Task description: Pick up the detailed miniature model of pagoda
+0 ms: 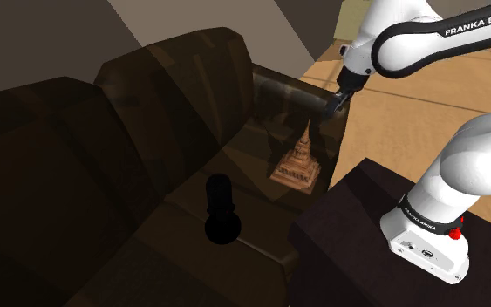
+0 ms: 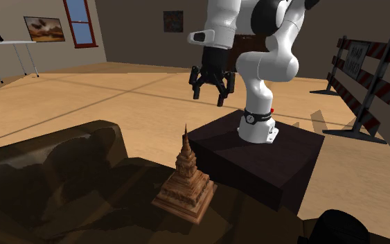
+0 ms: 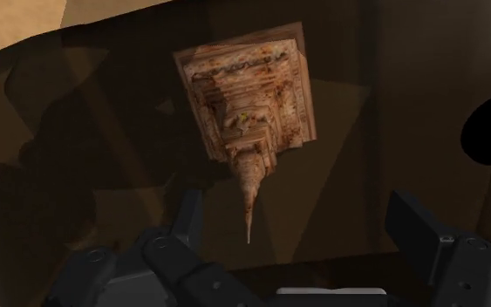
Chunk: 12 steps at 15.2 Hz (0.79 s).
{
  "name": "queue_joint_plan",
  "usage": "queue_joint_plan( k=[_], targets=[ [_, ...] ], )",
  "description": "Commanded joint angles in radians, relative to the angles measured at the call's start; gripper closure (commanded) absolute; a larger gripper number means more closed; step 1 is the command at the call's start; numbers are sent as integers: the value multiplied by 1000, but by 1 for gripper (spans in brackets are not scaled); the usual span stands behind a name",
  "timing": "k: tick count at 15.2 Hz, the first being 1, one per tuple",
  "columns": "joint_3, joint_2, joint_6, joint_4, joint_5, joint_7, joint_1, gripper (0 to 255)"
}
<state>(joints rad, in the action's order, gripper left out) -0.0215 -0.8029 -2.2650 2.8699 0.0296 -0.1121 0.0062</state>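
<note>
Shoulder view: I see the pagoda [image 1: 300, 161] upright on the dark sofa [image 1: 104, 131] seat, at seven o'clock from my gripper [image 1: 339, 100]. Second exterior view: the pagoda [image 2: 185, 184] stands at six o'clock from the gripper [image 2: 208, 94]. Wrist view: the fingers [image 3: 187, 218] are spread wide, the spire showing between them, untouched.

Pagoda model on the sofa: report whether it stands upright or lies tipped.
Upright: the brown tiered pagoda model sits flat on its square base on the dark sofa, spire pointing straight up.
</note>
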Motion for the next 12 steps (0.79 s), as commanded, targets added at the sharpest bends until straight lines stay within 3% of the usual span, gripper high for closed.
queue_joint_plan(
  k=[1,5,8,12],
  targets=[
    [6,55,-156,49,22,-12,-4,0],
    [24,239,-474,99,84,-23,-38,0],
    [83,423,-723,97,168,1,-123,0],
    [152,512,-826,97,219,39,-207,0]
  ],
)
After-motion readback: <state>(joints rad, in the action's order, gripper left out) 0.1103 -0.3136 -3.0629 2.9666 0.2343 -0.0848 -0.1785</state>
